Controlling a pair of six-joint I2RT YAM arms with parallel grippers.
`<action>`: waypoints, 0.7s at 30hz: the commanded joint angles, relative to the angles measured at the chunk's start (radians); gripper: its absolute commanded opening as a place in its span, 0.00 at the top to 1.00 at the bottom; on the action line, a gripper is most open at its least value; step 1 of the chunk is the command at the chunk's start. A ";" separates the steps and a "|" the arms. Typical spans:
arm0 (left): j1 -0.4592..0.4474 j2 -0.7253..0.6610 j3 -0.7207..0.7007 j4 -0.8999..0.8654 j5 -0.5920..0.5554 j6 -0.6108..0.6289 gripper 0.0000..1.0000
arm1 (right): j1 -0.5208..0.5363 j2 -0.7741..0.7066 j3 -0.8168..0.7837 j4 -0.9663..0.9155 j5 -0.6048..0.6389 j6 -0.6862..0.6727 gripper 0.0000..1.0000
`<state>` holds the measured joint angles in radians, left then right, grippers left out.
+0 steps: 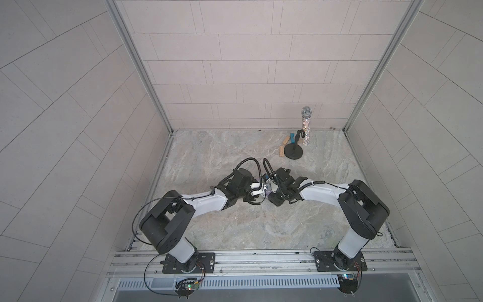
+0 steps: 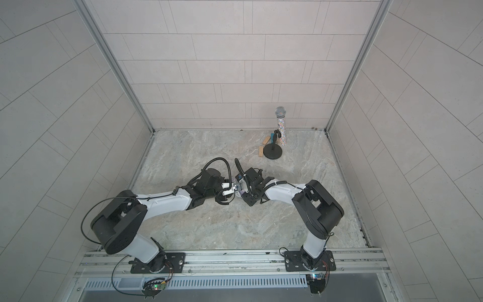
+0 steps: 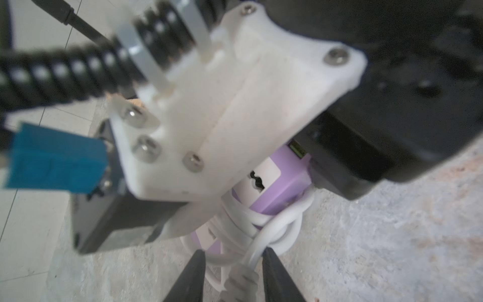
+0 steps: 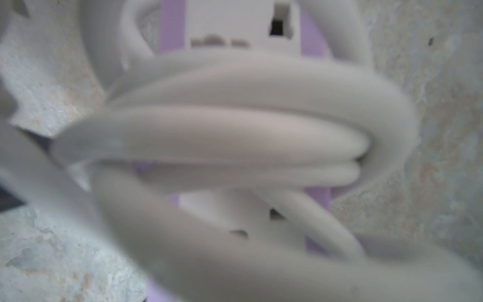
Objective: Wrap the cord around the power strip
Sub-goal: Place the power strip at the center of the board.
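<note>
— Marbled grey bench (image 1: 235,230), pale tiled walls on three sides. Where is the power strip?
— Over the middle of the bench, between the ends of the two arms. The power strip (image 3: 285,183) is lavender with white socket faces. The cord (image 3: 287,219) lies around it in several white turns, and the right wrist view shows those turns close up and blurred.
— Right hand?
— The right hand (image 1: 271,189) is clamped onto the power strip, with a black finger on each side of it.
— And the left?
— The left hand (image 3: 234,264) has its fingers (image 3: 198,264) parted wider than the cord. The ribbed end of the cord runs between them, not pinched.
— Is the power strip resting on the bench?
— No, it is held up above it.
— Anything else?
— A glittery microphone (image 1: 305,123), a black stand (image 1: 293,151) and small wooden blocks (image 1: 281,151) near the back wall, well apart from the arms.
</note>
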<state>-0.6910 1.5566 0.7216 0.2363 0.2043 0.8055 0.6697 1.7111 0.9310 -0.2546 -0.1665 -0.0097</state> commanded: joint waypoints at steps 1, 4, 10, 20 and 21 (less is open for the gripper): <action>0.013 -0.039 -0.039 0.010 -0.110 -0.081 0.55 | 0.051 0.031 -0.003 -0.045 -0.070 -0.024 0.84; 0.013 -0.085 -0.052 -0.039 -0.135 -0.109 0.48 | 0.055 0.035 0.002 -0.047 -0.055 -0.023 0.81; 0.014 -0.197 -0.089 -0.110 -0.170 -0.218 0.42 | 0.065 0.058 0.025 -0.059 -0.004 -0.020 0.82; 0.072 -0.365 -0.145 -0.099 -0.112 -0.406 0.26 | 0.107 0.094 0.045 -0.058 0.151 -0.003 0.86; 0.081 -0.374 -0.143 -0.095 -0.118 -0.426 0.22 | 0.109 0.091 0.047 -0.059 0.157 -0.008 0.86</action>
<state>-0.6289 1.2125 0.5900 0.1120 0.0875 0.4667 0.7704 1.7622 0.9916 -0.2550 -0.0814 -0.0158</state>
